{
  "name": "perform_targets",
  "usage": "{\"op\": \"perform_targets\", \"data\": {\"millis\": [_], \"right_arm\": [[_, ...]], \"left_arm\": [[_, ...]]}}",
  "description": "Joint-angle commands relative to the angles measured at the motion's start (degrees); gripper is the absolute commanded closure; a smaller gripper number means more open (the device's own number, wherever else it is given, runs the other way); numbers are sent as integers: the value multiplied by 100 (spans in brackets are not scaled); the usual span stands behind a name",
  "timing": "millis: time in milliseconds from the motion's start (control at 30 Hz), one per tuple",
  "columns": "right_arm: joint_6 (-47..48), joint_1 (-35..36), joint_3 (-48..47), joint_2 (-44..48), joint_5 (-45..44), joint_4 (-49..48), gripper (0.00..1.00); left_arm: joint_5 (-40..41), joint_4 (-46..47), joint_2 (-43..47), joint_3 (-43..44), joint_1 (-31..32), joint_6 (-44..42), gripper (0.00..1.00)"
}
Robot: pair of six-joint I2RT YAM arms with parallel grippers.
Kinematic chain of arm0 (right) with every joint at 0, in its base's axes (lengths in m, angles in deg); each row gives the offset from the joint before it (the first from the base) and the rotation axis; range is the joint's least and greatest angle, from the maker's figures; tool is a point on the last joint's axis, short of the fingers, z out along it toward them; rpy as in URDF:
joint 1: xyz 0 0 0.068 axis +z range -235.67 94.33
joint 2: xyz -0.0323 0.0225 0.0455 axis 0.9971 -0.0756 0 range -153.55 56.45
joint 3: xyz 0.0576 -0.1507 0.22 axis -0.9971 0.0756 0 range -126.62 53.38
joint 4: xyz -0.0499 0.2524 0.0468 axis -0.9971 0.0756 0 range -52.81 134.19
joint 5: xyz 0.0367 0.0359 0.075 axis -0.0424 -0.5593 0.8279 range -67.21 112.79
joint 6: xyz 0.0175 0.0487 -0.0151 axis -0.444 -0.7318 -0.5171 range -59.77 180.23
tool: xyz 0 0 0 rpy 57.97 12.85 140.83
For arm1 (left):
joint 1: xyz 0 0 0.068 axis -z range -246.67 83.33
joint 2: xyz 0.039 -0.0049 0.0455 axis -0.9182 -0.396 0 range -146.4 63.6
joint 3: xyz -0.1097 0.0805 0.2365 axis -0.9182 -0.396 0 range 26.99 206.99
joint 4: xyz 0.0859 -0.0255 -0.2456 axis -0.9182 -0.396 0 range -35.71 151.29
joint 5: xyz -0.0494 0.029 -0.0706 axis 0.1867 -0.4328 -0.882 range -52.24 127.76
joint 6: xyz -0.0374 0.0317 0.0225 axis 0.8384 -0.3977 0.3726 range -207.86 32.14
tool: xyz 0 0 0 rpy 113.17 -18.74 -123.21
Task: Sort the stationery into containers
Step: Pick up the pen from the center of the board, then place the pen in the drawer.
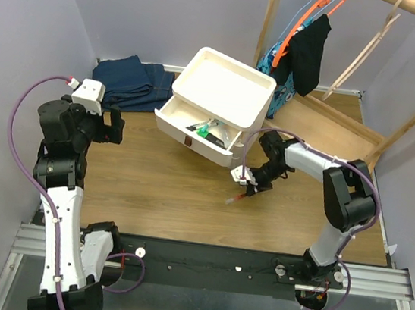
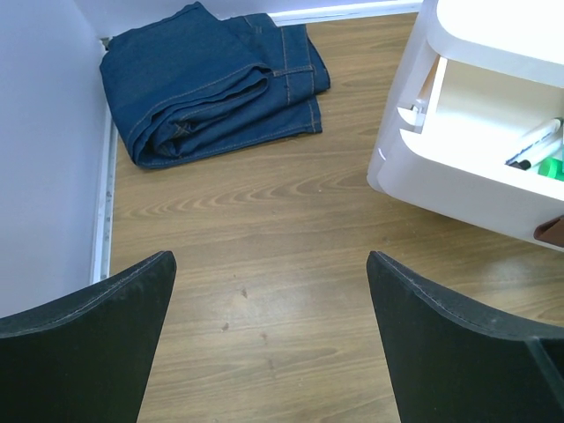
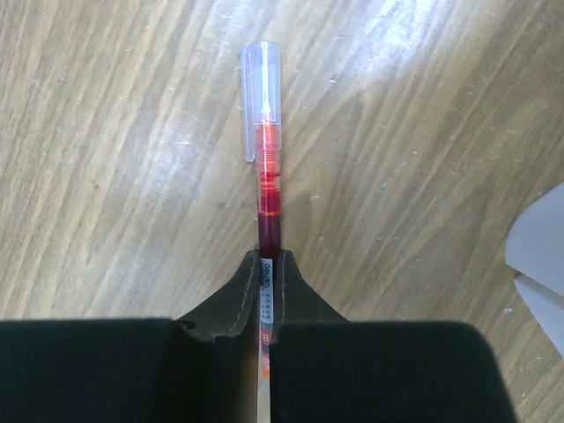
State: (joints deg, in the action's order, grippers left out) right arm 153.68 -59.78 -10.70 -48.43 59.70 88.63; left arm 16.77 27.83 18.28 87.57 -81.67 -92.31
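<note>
On the wooden table (image 1: pixel 157 187), the right gripper (image 3: pixel 264 264) clamps the red pen (image 3: pixel 267 176) just above the surface, near the white drawers (image 1: pixel 213 110). The left gripper (image 2: pixel 269 282) is spread wide, holding nothing.

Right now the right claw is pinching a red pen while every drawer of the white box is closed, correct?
Not quite. The right gripper does pinch the red pen, but one drawer of the white box is pulled open, as the top external view shows.
</note>
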Motion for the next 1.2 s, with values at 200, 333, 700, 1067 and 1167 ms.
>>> {"op": "perform_targets", "data": {"millis": [200,333,700,1067,1167], "right_arm": [[-599,92,-94,2453,964,1533,92],[-1730,92,-640,3385,1678,1256,93],[-7363,144,-1457,3162,1882,-3559,98],[-9027,742,-2917,1463,1074,-3730,99],[-9142,786,-3006,1260,854,-3492,99]], "left_arm": [[-475,172,76,-72,-46,102,1],[-634,199,-38,-37,-46,102,1],[-1556,-162,93,-353,-38,40,1],[-1785,-74,155,-477,-29,207,2],[-1882,-83,181,-520,-29,269,1]]}}
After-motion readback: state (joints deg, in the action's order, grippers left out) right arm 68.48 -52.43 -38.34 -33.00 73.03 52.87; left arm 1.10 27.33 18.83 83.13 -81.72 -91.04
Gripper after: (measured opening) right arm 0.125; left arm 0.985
